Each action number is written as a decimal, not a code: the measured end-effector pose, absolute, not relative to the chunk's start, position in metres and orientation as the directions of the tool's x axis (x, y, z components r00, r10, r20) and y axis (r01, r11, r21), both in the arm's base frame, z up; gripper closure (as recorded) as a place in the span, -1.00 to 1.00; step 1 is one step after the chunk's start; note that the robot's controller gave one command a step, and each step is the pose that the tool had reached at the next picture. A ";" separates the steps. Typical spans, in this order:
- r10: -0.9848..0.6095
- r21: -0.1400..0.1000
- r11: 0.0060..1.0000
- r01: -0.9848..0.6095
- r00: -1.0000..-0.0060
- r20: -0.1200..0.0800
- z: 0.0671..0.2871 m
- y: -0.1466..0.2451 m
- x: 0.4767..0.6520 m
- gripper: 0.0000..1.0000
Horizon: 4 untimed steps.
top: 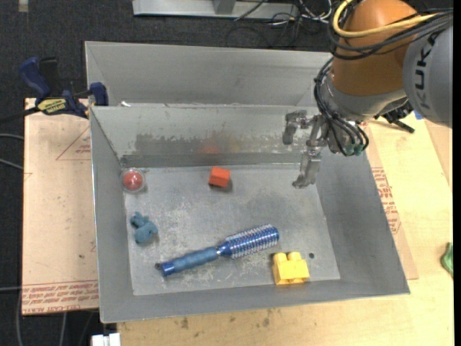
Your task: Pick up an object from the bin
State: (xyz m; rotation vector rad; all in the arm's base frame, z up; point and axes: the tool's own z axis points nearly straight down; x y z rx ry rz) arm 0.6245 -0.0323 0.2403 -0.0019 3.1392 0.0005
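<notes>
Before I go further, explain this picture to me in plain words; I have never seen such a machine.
One camera looks down into a grey metal bin, slightly from the side. The orange-capped bulk at upper right is a robot arm. Its gripper hangs near the bin's far right corner, over bare floor, with nothing visibly in it. On the floor lie a red ball, an orange-red block, a small blue toy, a blue hairbrush and a yellow brick, all apart. Its job is to pick one up; none is lifted yet.
</notes>
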 end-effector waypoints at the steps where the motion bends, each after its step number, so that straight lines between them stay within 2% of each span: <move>1: 0.041 0.004 0.999 0.041 -0.999 0.007 0.168 0.031 0.595 -1.00; 2: -0.034 0.001 0.999 -0.034 -0.999 0.012 0.070 -0.007 0.510 -1.00; 3: -0.036 0.001 0.999 -0.036 -0.999 0.001 0.074 -0.006 0.515 1.00; 4: -0.092 0.001 0.996 -0.092 -0.996 -0.010 0.216 0.043 0.514 1.00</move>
